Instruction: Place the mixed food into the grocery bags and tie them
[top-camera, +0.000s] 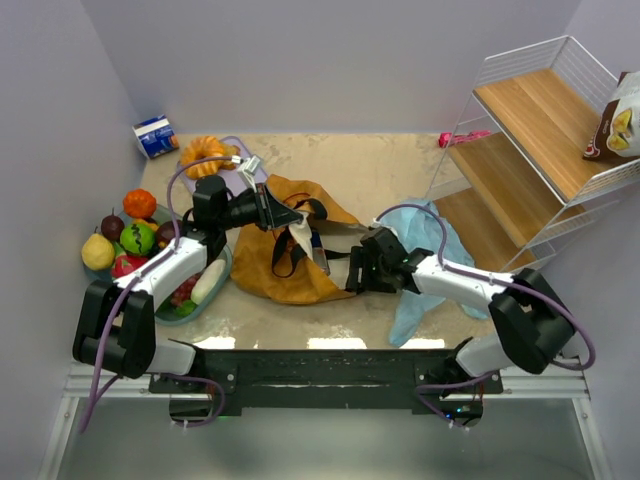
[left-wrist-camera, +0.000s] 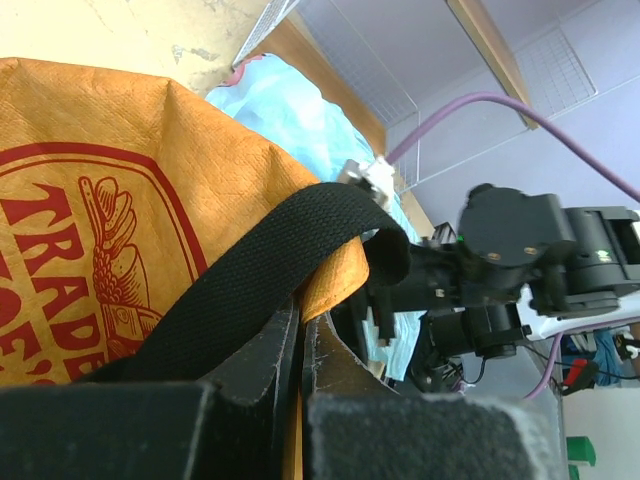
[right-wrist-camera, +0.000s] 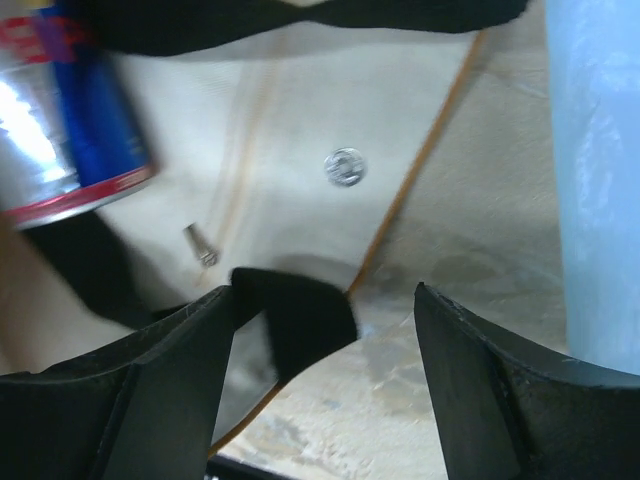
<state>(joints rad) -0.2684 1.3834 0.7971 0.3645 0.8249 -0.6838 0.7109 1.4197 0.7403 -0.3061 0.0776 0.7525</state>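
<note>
In the middle of the table, from above, the tote (top-camera: 285, 280) lies slumped. The left gripper (top-camera: 280, 212) lifts its far rim, and the right gripper (top-camera: 352, 275) sits at its right edge.

From the left wrist, the jaws are clamped on the tote's rim under the handle (left-wrist-camera: 260, 280).

From the right wrist, the fingers stand apart around a strap end (right-wrist-camera: 300, 322), which lies nearer the left finger. The can (right-wrist-camera: 60, 120) lies far-left inside the tote.

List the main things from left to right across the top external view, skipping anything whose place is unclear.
Yellow pear → green striped watermelon → tan tote → light-blue plastic bag → brown snack packet on the top shelf.
</note>
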